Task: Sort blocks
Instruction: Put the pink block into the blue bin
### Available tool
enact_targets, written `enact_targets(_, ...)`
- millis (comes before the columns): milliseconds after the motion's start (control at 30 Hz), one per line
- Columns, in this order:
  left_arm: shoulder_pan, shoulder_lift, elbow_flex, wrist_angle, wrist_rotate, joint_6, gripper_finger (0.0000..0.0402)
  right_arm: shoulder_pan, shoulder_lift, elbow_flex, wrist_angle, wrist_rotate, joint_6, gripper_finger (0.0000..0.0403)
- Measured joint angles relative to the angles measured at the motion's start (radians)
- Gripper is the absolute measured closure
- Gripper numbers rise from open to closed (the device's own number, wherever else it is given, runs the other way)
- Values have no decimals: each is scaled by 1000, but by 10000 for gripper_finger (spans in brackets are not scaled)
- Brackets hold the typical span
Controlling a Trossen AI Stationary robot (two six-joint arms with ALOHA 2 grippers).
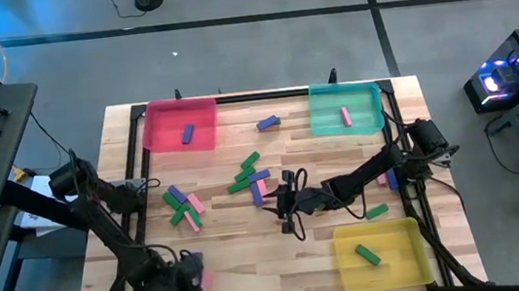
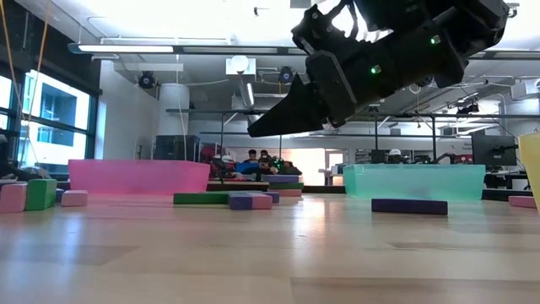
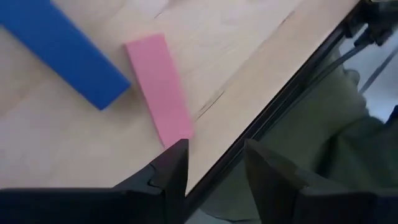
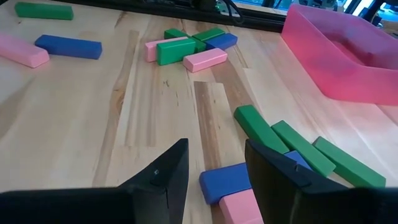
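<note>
Small green, pink and blue-purple blocks lie flat on the wooden table, in one cluster (image 1: 248, 176) at the middle and another (image 1: 183, 208) to its left. My left gripper (image 3: 214, 165) hovers open by the near left edge. Just beyond its fingertips lie a pink block (image 3: 158, 87) and a blue block (image 3: 62, 46). My right gripper (image 4: 214, 165) stands open over the table's middle (image 1: 281, 205), pointing toward the left. A blue block (image 4: 225, 182) and a pink one (image 4: 239, 208) lie below and beyond its fingers. Neither gripper has anything between its fingers.
A pink tray (image 1: 156, 138) at the far left holds a blue-purple block, a teal tray (image 1: 320, 119) at the far right a pink one, and a yellow tray (image 1: 406, 266) at the near right a green one. A dark frame rail (image 3: 280, 106) runs along the table edge by my left gripper.
</note>
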Motion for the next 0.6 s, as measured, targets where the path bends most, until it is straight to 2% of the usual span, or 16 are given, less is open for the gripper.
enact_targets(167, -2, 17, 0, -7, 0, -62, 200, 0, 0, 0, 0, 0, -7, 259)
enact_targets(300, 17, 58, 0, -13, 39, -69, 167, 0, 0, 0, -4, 0, -7, 259)
enact_targets(600, 62, 148, 14, -22, 118, -106, 161, 0, 0, 0, -7, 0, -7, 259)
